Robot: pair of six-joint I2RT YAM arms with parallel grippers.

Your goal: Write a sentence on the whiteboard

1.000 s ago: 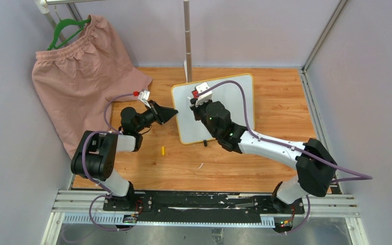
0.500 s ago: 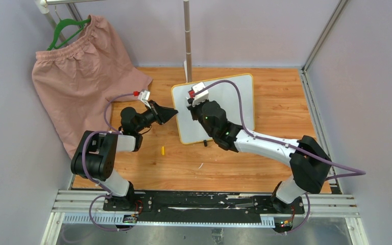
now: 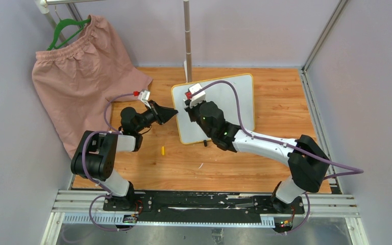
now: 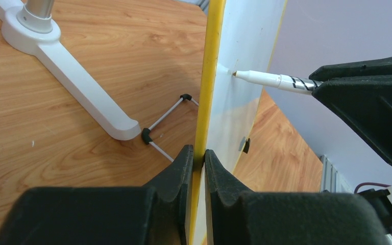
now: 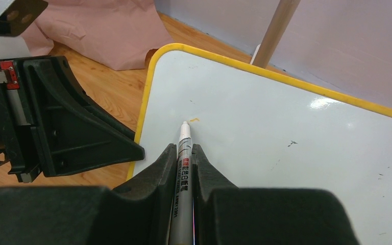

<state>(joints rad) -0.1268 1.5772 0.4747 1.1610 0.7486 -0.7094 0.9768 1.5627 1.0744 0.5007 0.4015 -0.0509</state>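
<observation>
The whiteboard (image 3: 235, 102) is a white rectangle with a thin yellow frame, rounded corners and a small black clip foot (image 3: 204, 143) under its lower edge. It stands on that edge at mid-width of the table, toward the far edge, leaning back with its face to the near side. The sentence (image 5: 194, 120) is no more than one short yellow-orange dash near the board's upper left corner, and the rest of the face is blank but for a few faint specks.

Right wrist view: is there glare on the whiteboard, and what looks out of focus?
Right wrist view: one glare patch on the whiteboard near its far edge; the right gripper is soft. Left wrist view: the left gripper is soft too.
</observation>
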